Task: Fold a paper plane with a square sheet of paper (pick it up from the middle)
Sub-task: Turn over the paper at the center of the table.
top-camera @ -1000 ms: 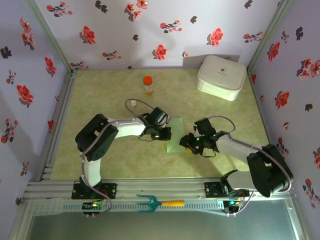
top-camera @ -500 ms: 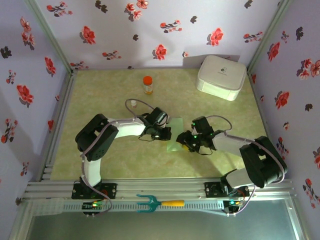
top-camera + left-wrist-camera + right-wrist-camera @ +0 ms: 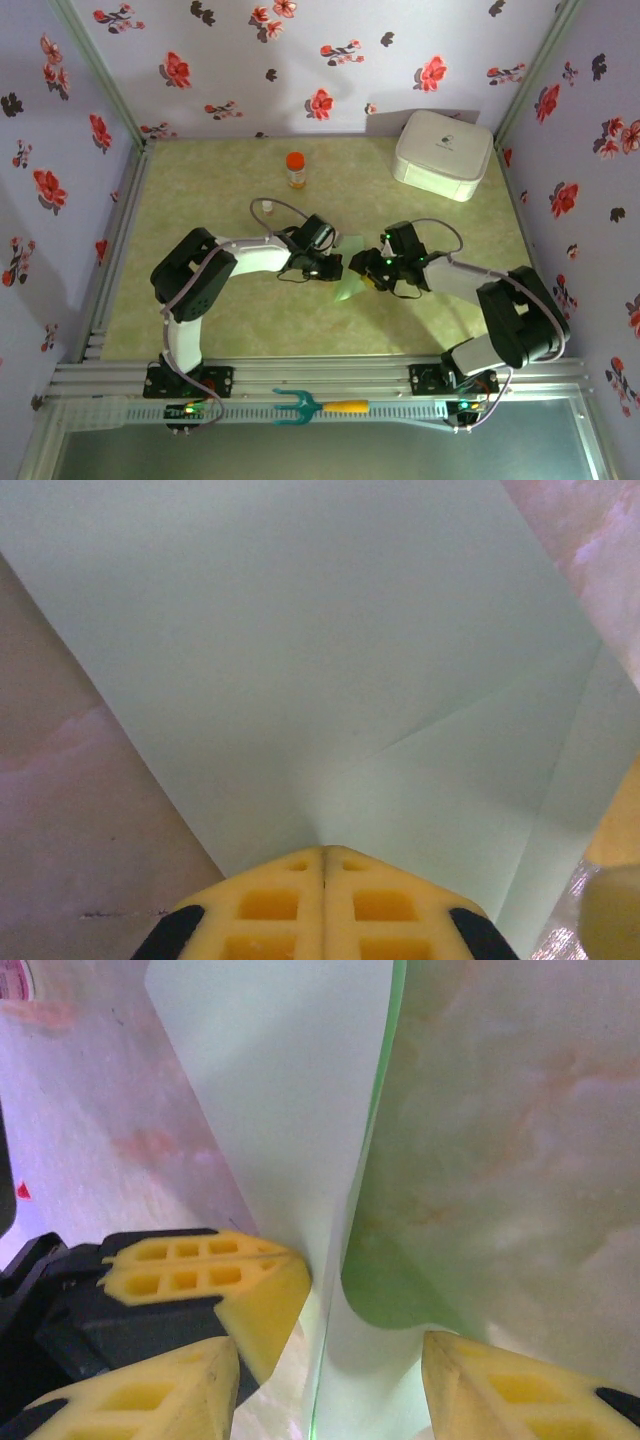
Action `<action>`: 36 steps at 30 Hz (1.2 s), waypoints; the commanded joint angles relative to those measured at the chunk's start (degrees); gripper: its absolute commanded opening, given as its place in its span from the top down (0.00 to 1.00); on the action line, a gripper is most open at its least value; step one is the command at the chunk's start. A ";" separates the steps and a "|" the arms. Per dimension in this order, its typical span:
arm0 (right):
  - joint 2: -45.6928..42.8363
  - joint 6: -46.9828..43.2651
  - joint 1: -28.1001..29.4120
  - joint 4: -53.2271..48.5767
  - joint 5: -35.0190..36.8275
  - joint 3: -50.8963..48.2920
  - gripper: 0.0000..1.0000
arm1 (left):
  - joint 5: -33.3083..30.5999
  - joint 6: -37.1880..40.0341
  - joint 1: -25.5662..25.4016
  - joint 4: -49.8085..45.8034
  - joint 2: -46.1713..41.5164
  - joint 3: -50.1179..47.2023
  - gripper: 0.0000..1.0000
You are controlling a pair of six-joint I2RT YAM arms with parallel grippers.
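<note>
A: Where is the square sheet of paper (image 3: 300, 630) found?
B: Well apart from the white box (image 3: 443, 152), to its near left. From above it is largely hidden by the arms.
A: And the tools?
B: The left tool (image 3: 322, 852) is pressed together on the sheet's puckered edge. The right tool (image 3: 330, 1350) is spread, with raised paper standing between its fingers. The sheet's corners are whole.

The sheet of paper (image 3: 300, 630) is thin, matt and smooth, with sharp creases pressed in. The pads (image 3: 270, 905) of the left gripper (image 3: 323, 855) are matt yellow moulded plastic with square hollows. The table (image 3: 200, 190) has a marbled, faintly shiny top. The white box (image 3: 443, 152) is smooth glossy plastic, and the rail (image 3: 320, 380) is bare ribbed metal.
</note>
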 commanded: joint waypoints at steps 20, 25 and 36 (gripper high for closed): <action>7.89 -4.42 -6.72 9.30 -7.76 1.38 0.52 | 0.01 -0.31 -0.25 -1.05 0.79 -2.38 0.96; 9.42 -4.63 -7.21 9.87 -7.99 1.45 0.54 | -0.08 -0.22 -0.24 -1.05 0.69 -2.27 0.96; 10.93 -5.48 -8.39 11.59 -7.90 0.92 0.74 | -0.41 -0.37 -0.24 -0.19 -0.54 -2.94 0.94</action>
